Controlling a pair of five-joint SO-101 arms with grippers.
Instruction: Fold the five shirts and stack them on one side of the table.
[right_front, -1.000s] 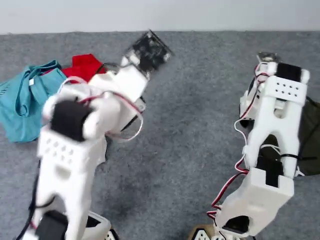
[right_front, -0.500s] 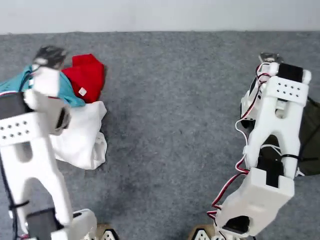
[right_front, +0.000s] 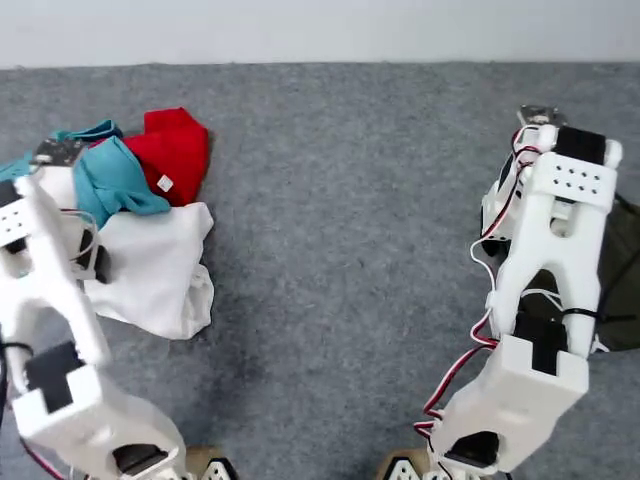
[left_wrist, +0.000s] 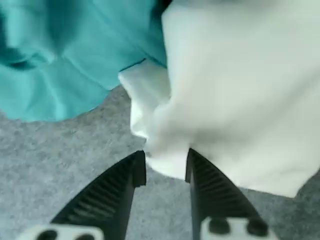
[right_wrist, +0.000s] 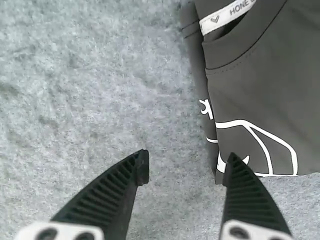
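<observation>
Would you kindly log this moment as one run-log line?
left jaws: open at white shirt edge | right jaws: open at dark shirt edge

Grey fabric-covered table. Left side: white shirt, teal shirt and red shirt bunched together, touching, crumpled. Right edge: dark shirt lying flat, well apart from the others

White arms, black servos, red-white cables.
</observation>
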